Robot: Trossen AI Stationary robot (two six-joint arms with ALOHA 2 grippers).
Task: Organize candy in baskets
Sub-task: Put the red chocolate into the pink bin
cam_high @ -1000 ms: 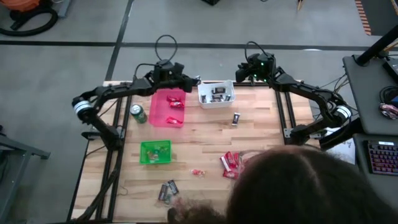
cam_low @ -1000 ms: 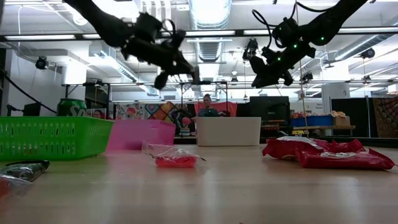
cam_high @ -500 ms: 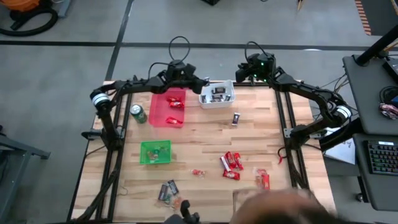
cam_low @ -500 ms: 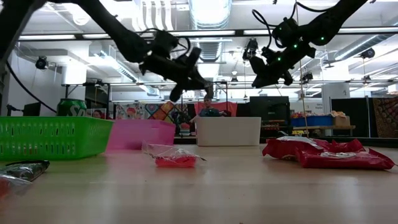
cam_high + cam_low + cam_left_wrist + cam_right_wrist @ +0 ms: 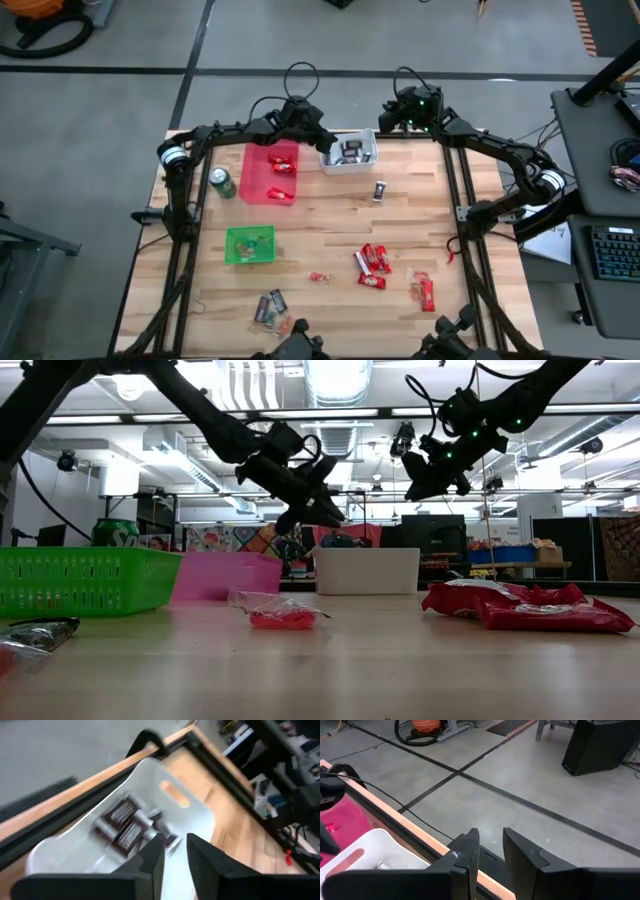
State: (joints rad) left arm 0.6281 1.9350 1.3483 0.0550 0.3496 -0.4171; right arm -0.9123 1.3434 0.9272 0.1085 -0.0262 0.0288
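Left wrist view: dark mini bars (image 5: 127, 827) lie in the white basket (image 5: 200, 817) below the left hand (image 5: 174, 851).

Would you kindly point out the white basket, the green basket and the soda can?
white basket (image 5: 370, 160): high view, on its near rim.
green basket (image 5: 231, 247): high view, on its left wall.
soda can (image 5: 222, 183): high view, on its side.

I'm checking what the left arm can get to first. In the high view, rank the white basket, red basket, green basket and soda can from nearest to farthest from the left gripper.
From the left gripper, at the table's far edge:
1. White basket, right beside it.
2. Red basket, to its left.
3. Soda can, beyond the red basket.
4. Green basket, toward the near edge.
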